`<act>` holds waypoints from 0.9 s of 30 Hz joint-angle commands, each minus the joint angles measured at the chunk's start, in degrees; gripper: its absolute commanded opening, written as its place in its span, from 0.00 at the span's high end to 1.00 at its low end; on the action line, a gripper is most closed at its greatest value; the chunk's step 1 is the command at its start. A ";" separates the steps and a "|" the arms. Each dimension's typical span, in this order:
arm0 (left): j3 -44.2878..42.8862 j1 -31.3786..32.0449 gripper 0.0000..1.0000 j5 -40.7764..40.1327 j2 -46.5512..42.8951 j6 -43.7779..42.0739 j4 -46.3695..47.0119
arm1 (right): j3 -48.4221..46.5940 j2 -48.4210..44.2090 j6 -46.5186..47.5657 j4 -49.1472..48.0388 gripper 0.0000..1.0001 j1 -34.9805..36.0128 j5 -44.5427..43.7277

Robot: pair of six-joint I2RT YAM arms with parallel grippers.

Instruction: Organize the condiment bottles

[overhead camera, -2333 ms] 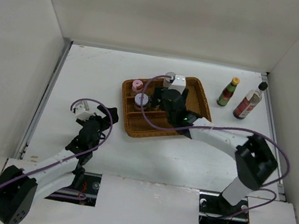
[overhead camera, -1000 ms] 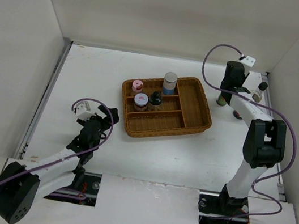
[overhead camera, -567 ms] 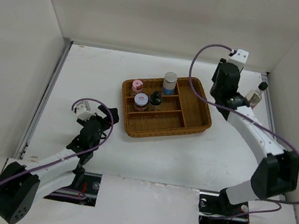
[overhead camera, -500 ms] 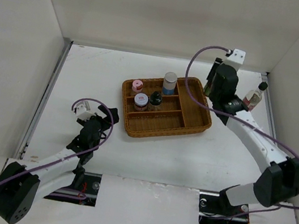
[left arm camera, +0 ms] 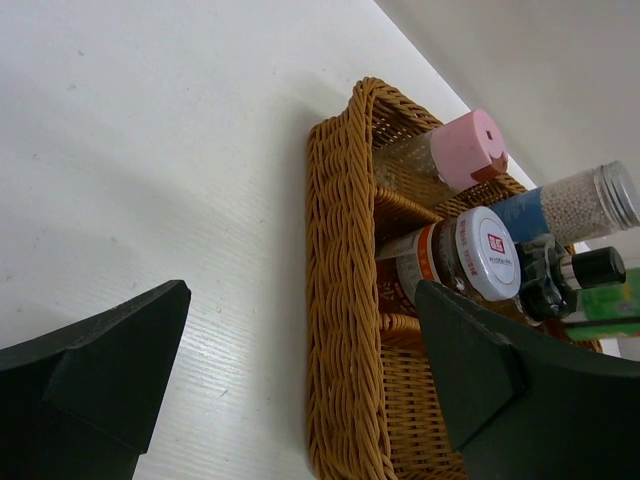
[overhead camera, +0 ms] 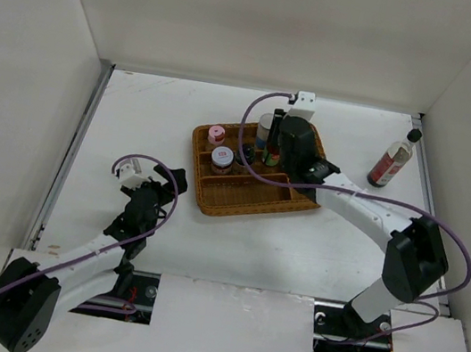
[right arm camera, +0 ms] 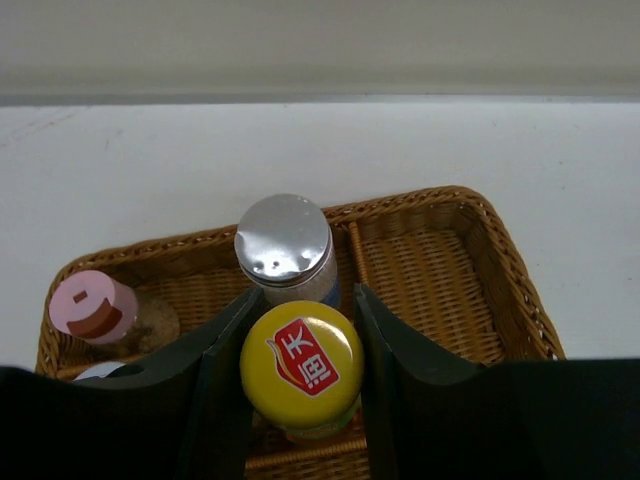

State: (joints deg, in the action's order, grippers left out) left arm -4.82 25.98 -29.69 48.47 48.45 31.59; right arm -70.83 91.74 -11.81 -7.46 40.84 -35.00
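Note:
My right gripper (overhead camera: pixel 273 146) (right arm camera: pixel 306 296) is shut on the slim green bottle (overhead camera: pixel 273 152), and its yellow cap (right arm camera: pixel 300 370) fills the gap between the fingers. The bottle stands upright over the wicker tray (overhead camera: pixel 309 166) (right arm camera: pixel 500 262), close beside the grey-capped jar (overhead camera: pixel 265 125) (right arm camera: pixel 284 245). Also in the tray are the pink-lidded jar (overhead camera: pixel 216 134) (left arm camera: pixel 465 150), the white-lidded jar (overhead camera: pixel 221 157) (left arm camera: pixel 490 250) and the dark shaker (overhead camera: pixel 246 153) (left arm camera: pixel 575 275). The dark-red black-capped bottle (overhead camera: pixel 391 161) stands on the table at the far right. My left gripper (overhead camera: pixel 162 184) (left arm camera: pixel 300 300) is open, left of the tray.
The tray's long front compartment (overhead camera: pixel 246 192) and right compartment (right arm camera: pixel 430 270) hold nothing. White walls close in the table on the left, back and right. The right arm's purple cable (overhead camera: pixel 246 142) loops over the tray's middle.
The right arm swung left from the table's far right, carrying the green bottle to the tray. The dark-red bottle stays where it was. The left arm has not moved.

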 commanded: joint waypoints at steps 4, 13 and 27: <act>-0.10 -0.27 0.00 0.60 -1.01 0.33 2.68 | -1.16 0.45 -1.19 -13.71 0.67 0.77 -1.38; -0.10 -0.27 0.00 0.60 -0.13 0.33 2.95 | 1.91 3.88 -1.19 -14.68 0.64 1.92 -3.14; -0.10 -0.36 0.00 0.95 -0.13 0.33 3.03 | 6.23 5.29 -1.55 -15.04 0.26 3.94 -4.55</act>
State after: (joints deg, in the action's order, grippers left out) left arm -4.82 25.91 -29.28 48.51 48.45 31.57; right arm -64.69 98.89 -12.91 -18.72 44.01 -38.76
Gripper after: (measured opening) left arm 0.997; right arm 0.721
